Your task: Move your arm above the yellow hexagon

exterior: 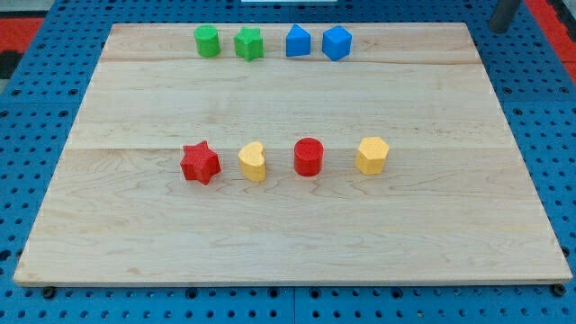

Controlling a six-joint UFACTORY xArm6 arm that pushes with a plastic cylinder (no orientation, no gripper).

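The yellow hexagon stands at the right end of a row across the middle of the wooden board. Left of it in that row are a red cylinder, a yellow heart-shaped block and a red star. My rod shows only at the view's top right corner, off the board, with my tip far up and to the right of the yellow hexagon.
Along the board's top edge stand a green cylinder, a green star, a blue house-shaped block and a blue hexagon. A blue pegboard surrounds the board.
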